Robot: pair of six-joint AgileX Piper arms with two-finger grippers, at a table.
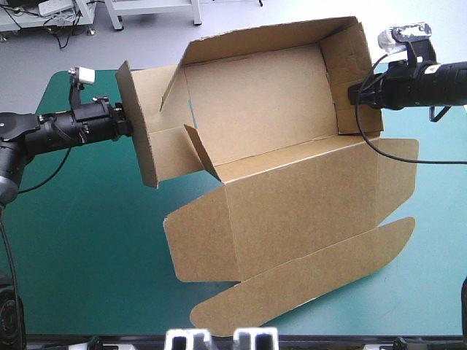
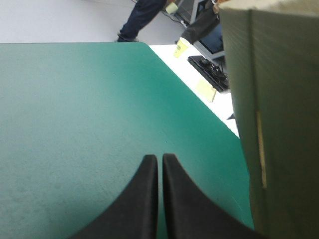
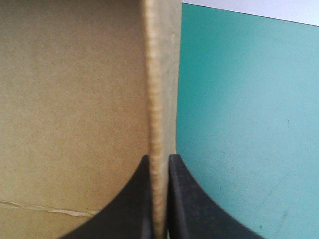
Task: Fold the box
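High view, box (image 1: pixel 292 189) walls raised, right tool (image 1: pixel 352 95) pinching end wall

A teal-green table cover (image 1: pixel 87 248) lies flat, its corners rounded.

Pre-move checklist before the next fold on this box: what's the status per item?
1. Right gripper holding the box: ok, the right end wall is pinched in it.
2. Left gripper holding board: not ok, it is shut on nothing, and the left end flap stands beside it.
3. Left gripper touching that flap: cannot tell.
4. Left end flap tucked in: not ok, it splays outward.
5. Lid out of the way: ok, it is spread toward the table's near edge.
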